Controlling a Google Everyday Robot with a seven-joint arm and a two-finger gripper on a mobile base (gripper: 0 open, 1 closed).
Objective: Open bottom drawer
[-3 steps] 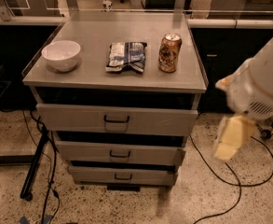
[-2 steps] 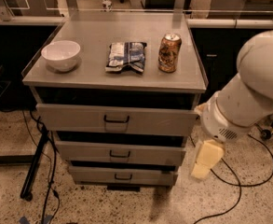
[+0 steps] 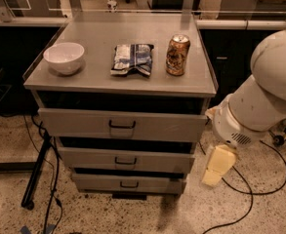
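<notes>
The bottom drawer (image 3: 96, 183) is sitting lowest in the cabinet (image 3: 118, 87), looking shut or nearly so. Being stiff grey metal, it is probably asking for a steady, straight pull at its small dark centre handle (image 3: 129, 185). The end effector (image 3: 217, 165) is hanging beside the cabinet's right edge, holding nothing and well apart from that handle, and I cannot tell how wide it is standing.

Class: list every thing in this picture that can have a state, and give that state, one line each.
bottom drawer: shut, untouched.
middle drawer: shut.
top drawer: shut.
bowl: upright, empty.
snack bag: lying flat, crumpled.
can: standing upright.
gripper: low, right of the cabinet, touching no drawer.
</notes>
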